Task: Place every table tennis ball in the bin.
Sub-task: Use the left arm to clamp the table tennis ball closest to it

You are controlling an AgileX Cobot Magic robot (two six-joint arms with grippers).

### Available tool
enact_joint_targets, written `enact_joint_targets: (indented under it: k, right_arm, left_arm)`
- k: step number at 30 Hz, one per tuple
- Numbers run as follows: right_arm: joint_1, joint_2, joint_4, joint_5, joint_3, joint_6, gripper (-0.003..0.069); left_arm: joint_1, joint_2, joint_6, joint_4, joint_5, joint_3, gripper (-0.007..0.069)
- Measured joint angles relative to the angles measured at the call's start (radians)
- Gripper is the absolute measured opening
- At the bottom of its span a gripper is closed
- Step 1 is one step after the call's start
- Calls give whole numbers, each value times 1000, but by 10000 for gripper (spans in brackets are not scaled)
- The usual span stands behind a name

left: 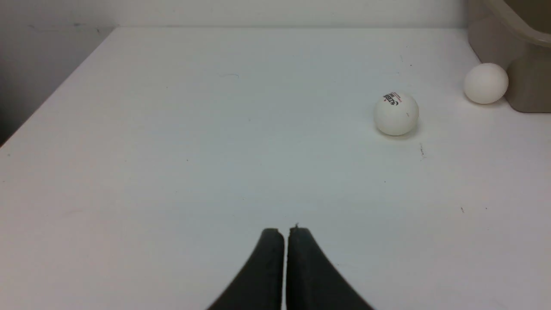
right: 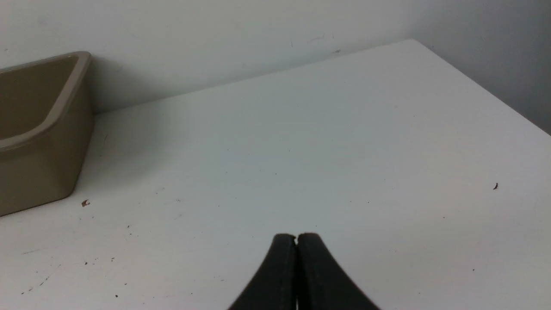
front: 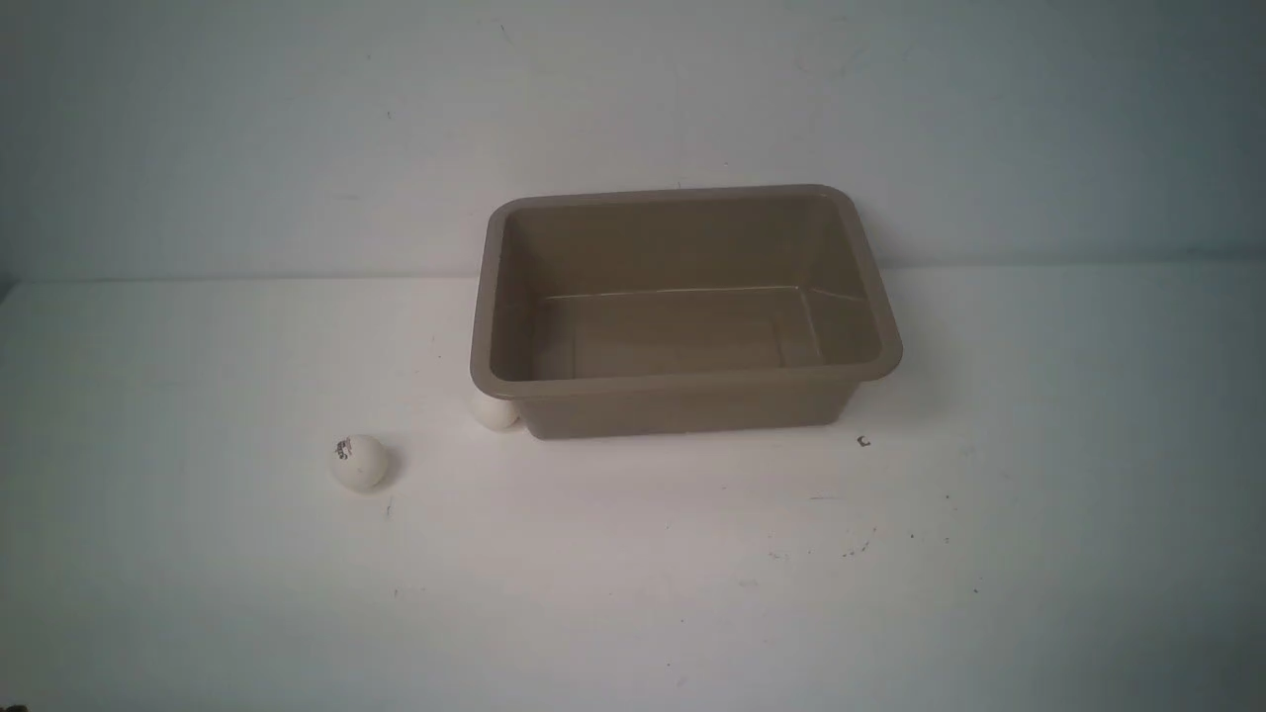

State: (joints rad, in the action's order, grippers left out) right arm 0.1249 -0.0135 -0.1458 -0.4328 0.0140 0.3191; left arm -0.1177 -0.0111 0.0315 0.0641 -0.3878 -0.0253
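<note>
Lying toward left edge: marked ball [front: 358, 462]; plain ball [front: 493, 411], beside bin [front: 682, 407].
Bin: is sitting by far edge.
Jaws: left gripper [left: 286, 232], right gripper [right: 296, 237] are pressing closed, empty.

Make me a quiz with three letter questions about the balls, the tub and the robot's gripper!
1. Where is the plain ball?
A) in the bin
B) on the table, beside the bin's near left corner
C) to the right of the bin

2. How many balls are in the bin?
A) two
B) one
C) none

3. The left gripper is:
A) shut and empty
B) wide open
C) holding a ball

Answers:
1 B: the front view shows it tucked by that corner.
2 C: the bin's inside is bare, and the marked ball also lies on the table.
3 A: the left wrist view shows its jaws closed together with nothing between them.
</note>
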Motion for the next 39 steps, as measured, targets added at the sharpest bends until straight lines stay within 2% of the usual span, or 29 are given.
enact_joint_targets:
  k: [30,39]
  right_arm:
    - [0,0,0,0,0,0,-18]
    - [0,0,0,0,0,0,-18]
  left_arm:
    - [0,0,0,0,0,0,-4]
    - [0,0,91,-163,0,-1,-4]
